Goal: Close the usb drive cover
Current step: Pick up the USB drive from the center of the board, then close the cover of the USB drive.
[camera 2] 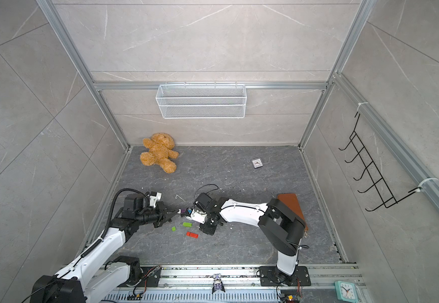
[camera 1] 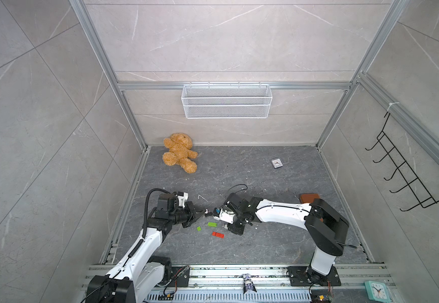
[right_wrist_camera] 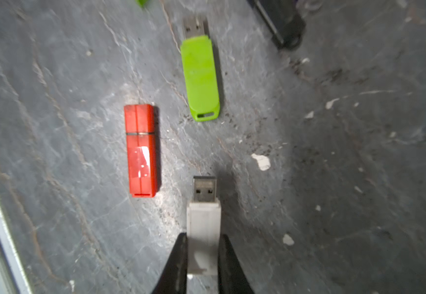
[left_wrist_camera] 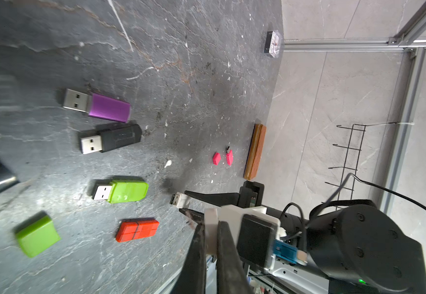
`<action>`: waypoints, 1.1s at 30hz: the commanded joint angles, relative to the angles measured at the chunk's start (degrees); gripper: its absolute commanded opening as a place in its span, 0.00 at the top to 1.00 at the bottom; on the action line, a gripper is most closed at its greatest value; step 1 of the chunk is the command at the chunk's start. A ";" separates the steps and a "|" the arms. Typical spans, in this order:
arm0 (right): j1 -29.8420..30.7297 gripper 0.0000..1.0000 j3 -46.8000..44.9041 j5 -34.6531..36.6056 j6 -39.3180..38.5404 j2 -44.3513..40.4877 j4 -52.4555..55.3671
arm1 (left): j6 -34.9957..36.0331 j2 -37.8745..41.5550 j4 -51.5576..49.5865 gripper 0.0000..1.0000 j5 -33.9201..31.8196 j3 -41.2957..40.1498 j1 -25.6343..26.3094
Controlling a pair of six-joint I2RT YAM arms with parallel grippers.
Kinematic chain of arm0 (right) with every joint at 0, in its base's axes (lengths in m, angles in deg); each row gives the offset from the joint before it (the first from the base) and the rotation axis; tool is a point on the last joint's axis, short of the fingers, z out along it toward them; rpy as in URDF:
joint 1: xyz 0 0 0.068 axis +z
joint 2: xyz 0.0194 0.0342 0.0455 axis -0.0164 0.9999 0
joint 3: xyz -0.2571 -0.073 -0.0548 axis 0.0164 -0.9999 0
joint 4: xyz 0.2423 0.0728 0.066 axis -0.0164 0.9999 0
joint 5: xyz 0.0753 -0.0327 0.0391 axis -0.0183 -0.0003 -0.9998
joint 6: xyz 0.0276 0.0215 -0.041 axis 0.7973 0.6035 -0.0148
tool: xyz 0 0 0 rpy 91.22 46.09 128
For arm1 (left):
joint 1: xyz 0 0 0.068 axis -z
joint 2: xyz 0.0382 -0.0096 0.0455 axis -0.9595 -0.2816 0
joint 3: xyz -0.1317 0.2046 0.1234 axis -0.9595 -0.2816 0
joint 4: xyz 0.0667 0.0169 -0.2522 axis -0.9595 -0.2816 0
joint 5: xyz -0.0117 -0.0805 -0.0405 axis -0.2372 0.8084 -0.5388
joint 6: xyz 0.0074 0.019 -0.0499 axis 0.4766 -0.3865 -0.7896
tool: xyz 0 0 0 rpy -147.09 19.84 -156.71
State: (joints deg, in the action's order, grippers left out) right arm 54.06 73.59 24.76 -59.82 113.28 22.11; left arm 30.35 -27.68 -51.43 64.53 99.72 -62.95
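Observation:
A white usb drive [right_wrist_camera: 203, 224] with its metal plug [right_wrist_camera: 204, 189] bare is clamped between the fingers of my right gripper [right_wrist_camera: 203, 238], just above the dark floor. The left wrist view shows the same drive [left_wrist_camera: 180, 199] pointing away from that gripper's black fingers [left_wrist_camera: 208, 197]. My left gripper [left_wrist_camera: 210, 222] is shut on a small white cover [left_wrist_camera: 210, 230]. In both top views the two grippers are still apart, left [camera 1: 203, 211] and right [camera 1: 212, 213], with the drive [camera 1: 207, 211] at the right one's tips.
Loose on the floor lie a purple drive [left_wrist_camera: 109, 107], a black drive [left_wrist_camera: 111, 138], a green drive [left_wrist_camera: 123, 191], a green cap [left_wrist_camera: 37, 235], a capped red drive [left_wrist_camera: 138, 230] and a pink drive [left_wrist_camera: 229, 156]. A brown wallet [camera 1: 309, 197], teddy bear [camera 1: 180, 152] and small clock [camera 1: 277, 163] lie farther off.

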 commanded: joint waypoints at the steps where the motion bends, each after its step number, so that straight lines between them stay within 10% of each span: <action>1: -0.33 0.88 -2.65 -4.59 -0.17 -5.03 -9.39 | -0.83 -1.43 4.27 1.00 3.74 0.50 1.62; 33: -4.31 0.89 -11.00 -11.17 -0.29 -11.56 -20.97 | 3.40 -5.69 2.60 1.00 3.21 5.15 8.19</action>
State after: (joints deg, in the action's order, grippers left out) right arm 49.91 63.67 13.66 -59.82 103.47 1.13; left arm 31.77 -34.30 -47.50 68.36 102.62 -54.97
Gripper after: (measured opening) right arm 0.201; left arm 0.088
